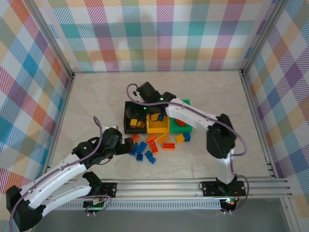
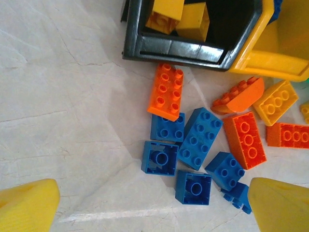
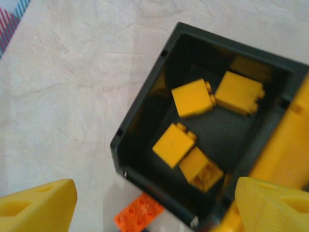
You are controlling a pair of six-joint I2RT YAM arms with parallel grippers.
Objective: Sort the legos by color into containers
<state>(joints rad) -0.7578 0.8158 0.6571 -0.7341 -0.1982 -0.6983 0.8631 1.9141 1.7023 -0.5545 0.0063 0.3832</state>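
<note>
My left claw [image 2: 154, 208] hangs wide open over the loose legos [image 2: 199, 138] on the tabletop [image 2: 72, 96]: a blue cluster sits mid-frame, with orange ones to its right. My right claw [image 3: 154, 205] stands spread and empty above the black bin [image 3: 145, 92], where four yellow bricks [image 3: 193, 98] lie. The bricks look light, rigid and slick. I'd pinch one across its flat side walls, not the studs, starting at the cluster's edge.
</note>
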